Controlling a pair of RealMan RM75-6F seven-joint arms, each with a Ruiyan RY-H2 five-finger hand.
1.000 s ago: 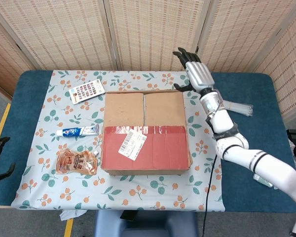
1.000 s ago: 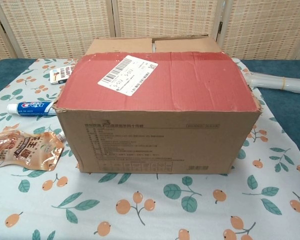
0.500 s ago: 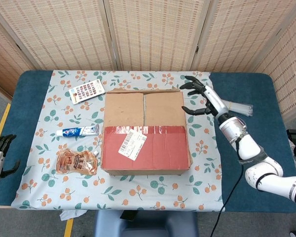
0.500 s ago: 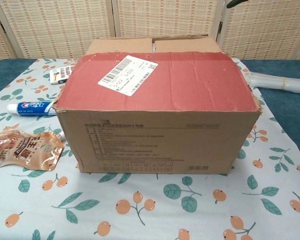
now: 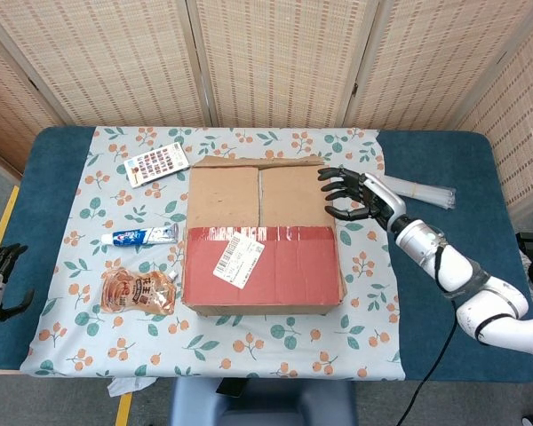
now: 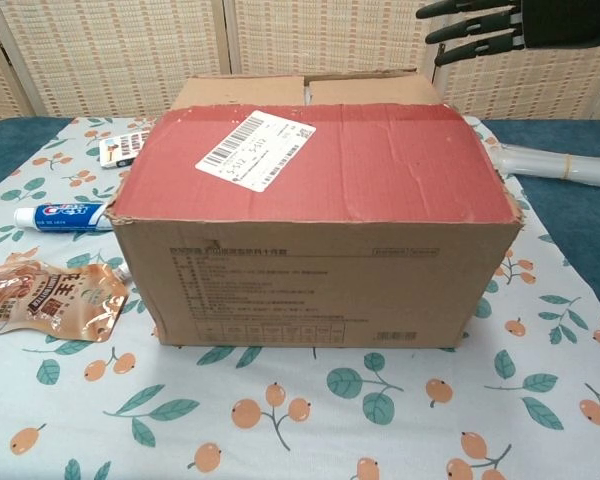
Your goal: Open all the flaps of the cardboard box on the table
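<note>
Leaf-print tablecloth [image 5: 275, 342] carries the barcode-labelled cardboard box [image 5: 262, 235], right hand [image 5: 355, 193] spread empty beside it.

The cardboard box [image 6: 315, 215] carries a white shipping label [image 6: 255, 148] near the left end of its red top flap, with a barcode and printed lines too small to read. Small dark print runs across the box's front wall, also unreadable. The toothpaste tube [image 6: 62, 216] near the tablecloth's left edge and the brown snack pouch [image 6: 46, 299] beside it bear large readable lettering, with small print too blurred to make out.
</note>
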